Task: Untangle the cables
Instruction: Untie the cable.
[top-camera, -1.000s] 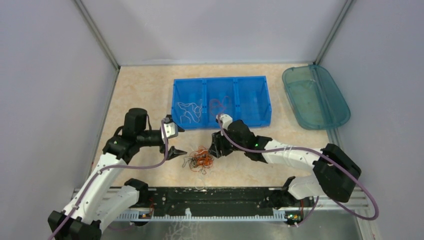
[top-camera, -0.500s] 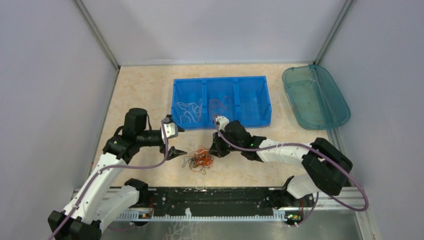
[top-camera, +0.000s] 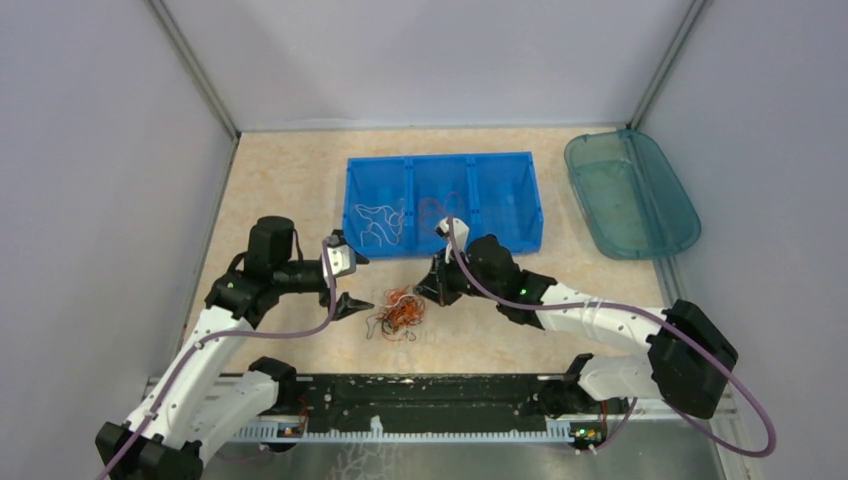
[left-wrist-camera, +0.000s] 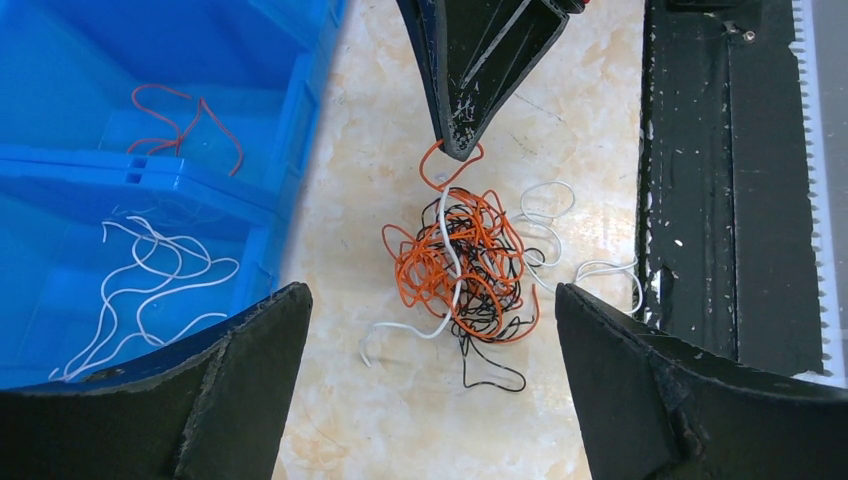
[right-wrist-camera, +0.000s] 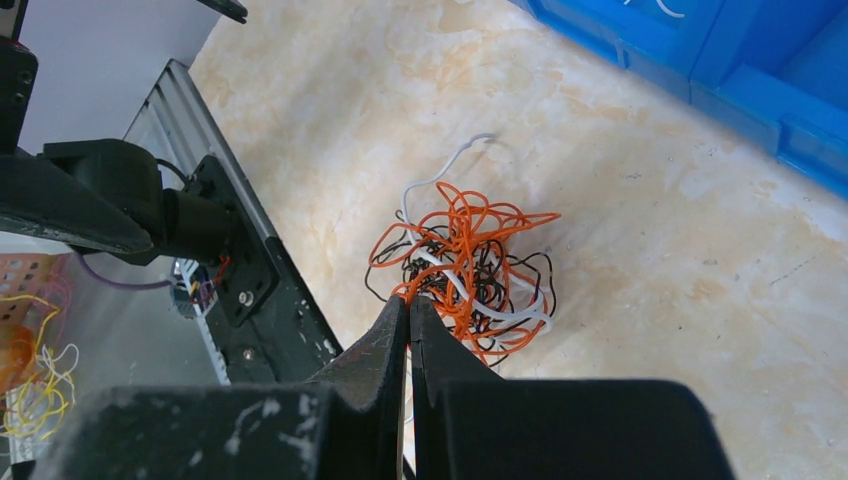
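Grip made on one orange wire (left-wrist-camera: 424, 168)
The right claw (right-wrist-camera: 410, 300), half open a second ago, now pinches shut on it at the edge of the cables (left-wrist-camera: 460, 260), tangled on the table (left-wrist-camera: 380, 80) beside the blue bin (left-wrist-camera: 300, 120). The left claw (top-camera: 358, 282) gapes empty; teasing out can likely begin.

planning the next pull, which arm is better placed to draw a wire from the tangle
Right. The right gripper is shut on an orange wire loop at the edge of the tangle of thin orange, black and white wires; the left gripper hangs open, touching nothing.
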